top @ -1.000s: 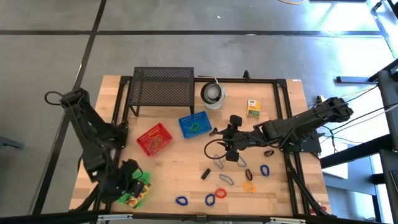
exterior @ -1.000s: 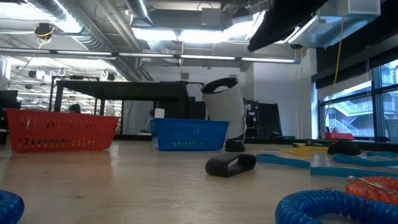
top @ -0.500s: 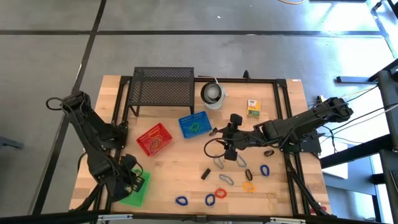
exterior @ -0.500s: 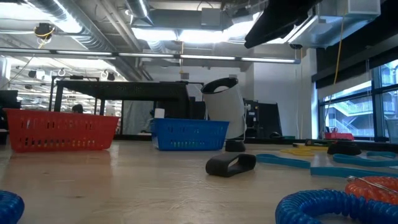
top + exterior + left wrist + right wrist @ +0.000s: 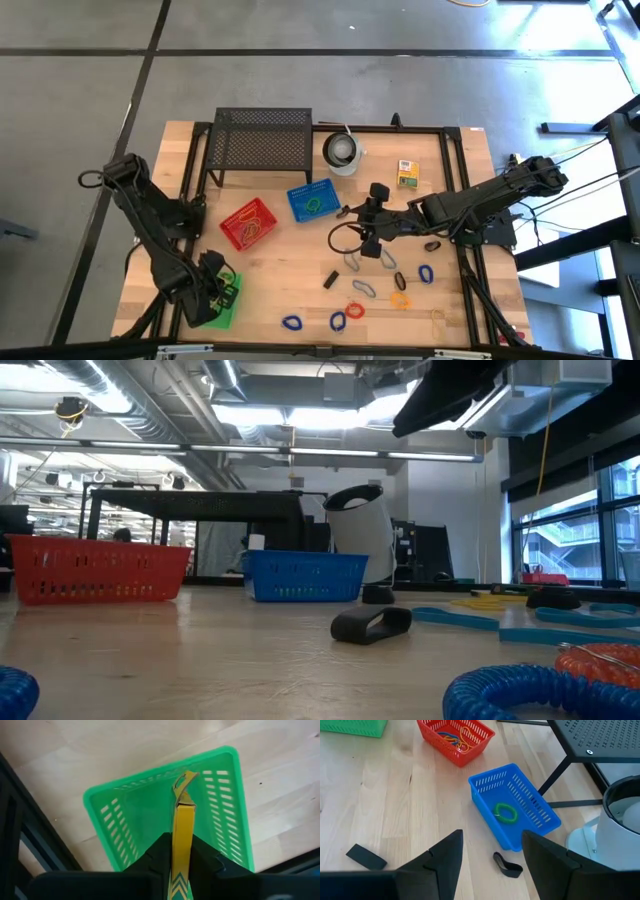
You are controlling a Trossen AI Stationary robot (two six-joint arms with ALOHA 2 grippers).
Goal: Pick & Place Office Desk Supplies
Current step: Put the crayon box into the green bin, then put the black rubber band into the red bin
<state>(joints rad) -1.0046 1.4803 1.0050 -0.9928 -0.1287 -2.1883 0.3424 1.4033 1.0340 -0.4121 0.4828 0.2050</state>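
Since a second ago my left gripper (image 5: 213, 293) has shifted over the green basket (image 5: 230, 810), and the yellow-and-green box already held then now sits pinched edge-on between my left fingers (image 5: 202, 857), its torn flap pointing into the basket's slotted plastic interior. My right gripper (image 5: 372, 240) holds mid-table unchanged, fingers (image 5: 445, 855) spread apart and empty; ahead of them stand the blue basket (image 5: 540, 820) with a green coiled loop (image 5: 505, 813), and the red basket (image 5: 470, 742) beyond. A flat black loop (image 5: 508, 866) lies just before the blue basket.
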